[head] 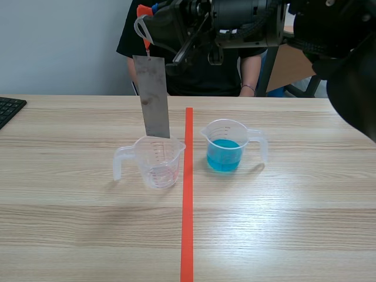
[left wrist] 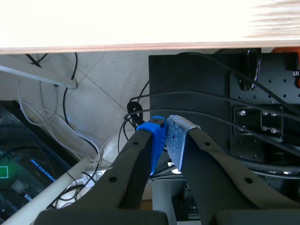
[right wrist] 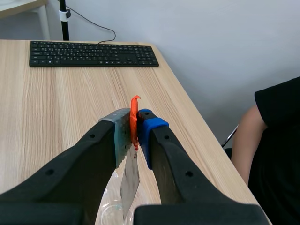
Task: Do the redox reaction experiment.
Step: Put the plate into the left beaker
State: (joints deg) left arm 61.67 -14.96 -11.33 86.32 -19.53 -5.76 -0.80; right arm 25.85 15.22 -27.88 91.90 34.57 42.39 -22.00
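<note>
A: Two beakers stood on the table [head: 70, 235] in the scene view: a beaker [head: 157, 161] of clear liquid and a beaker of blue liquid [head: 224, 154]. The metal strip [head: 155, 97] hung over the clear one.

B: Dipped in the blue?

A: Not yet, I judged; that was left. In the left wrist view, the left jaws were closed on nothing, below the table. In the right wrist view, the right jaws clamped the strip's orange tag [right wrist: 135, 117].
</note>
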